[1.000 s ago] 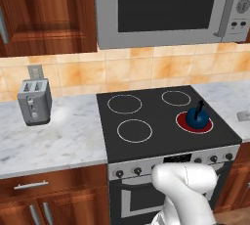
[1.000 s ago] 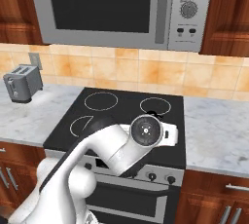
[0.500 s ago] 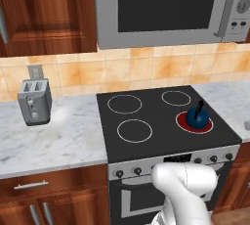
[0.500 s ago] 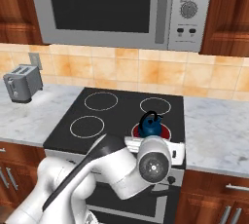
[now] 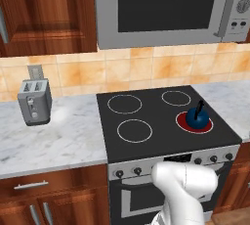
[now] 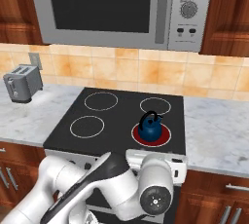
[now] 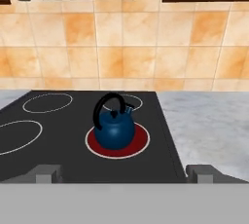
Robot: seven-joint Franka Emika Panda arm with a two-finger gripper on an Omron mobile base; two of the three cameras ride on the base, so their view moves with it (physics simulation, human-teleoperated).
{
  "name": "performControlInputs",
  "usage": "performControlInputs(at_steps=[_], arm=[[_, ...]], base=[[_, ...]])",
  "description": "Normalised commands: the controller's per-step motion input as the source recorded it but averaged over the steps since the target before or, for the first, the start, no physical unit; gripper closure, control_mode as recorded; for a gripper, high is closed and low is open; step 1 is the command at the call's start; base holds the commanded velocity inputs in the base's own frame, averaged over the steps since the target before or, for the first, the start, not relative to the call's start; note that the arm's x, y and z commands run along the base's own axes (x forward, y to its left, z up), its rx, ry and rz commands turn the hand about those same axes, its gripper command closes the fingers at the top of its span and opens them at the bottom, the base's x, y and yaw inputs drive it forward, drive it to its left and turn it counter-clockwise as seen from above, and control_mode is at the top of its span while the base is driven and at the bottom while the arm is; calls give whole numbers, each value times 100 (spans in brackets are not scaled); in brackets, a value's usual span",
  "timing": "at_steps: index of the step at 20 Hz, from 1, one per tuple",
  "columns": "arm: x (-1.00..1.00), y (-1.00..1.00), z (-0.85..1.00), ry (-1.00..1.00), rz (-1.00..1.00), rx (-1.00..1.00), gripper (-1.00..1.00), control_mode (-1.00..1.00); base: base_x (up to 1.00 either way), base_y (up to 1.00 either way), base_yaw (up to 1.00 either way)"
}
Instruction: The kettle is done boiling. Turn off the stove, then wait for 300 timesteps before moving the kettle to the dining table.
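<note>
small squat dark-blue kettle (image 7: 114, 129) with a thin black arched handle, upright on the glowing red front-right burner (image 7: 141, 140) of the black glass stove (image 5: 146, 114) with four white-ringed burners; same kettle (image 6: 150, 127) at the stove's (image 6: 116, 116) near right corner in the right base view, and on the red ring in the left base view too (image 5: 197, 117). other three burners dark, plain white rings. row of black knobs (image 5: 136, 171) along the stainless front, partly hidden behind the white arm. gripper (image 7: 124, 173) low at the stove's front edge, level with the cooktop and facing the kettle; two blunt grey finger tips (image 7: 48, 174) set wide apart at the bottom of the hand view, spread fully, holding nothing, well short of the kettle. hand a white block (image 6: 158, 163) just in front of the stove edge, right below the red burner, in the right base view. grey microwave (image 6: 114, 6) above the stove, orange tiled backsplash (image 7: 121, 47) behind. silver two-slot toaster (image 5: 34, 101) on the white-grey marble counter (image 5: 49, 136) to the stove's left, well apart from the kettle; more marble counter (image 6: 216, 125) on the right.
</note>
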Motion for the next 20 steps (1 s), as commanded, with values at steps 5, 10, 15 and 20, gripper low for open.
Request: performControlInputs(at_steps=[5,10,15,20], arm=[[-3,-1,-22,0,0,0,-100,-100],[0,0,-25,0,0,-1,-100,-100],[-7,-7,-29,0,-1,0,-100,-100],[-14,-5,-31,-2,0,0,-100,-100]], base=[[0,0,0],[0,0,0],[0,0,0],[0,0,0]])
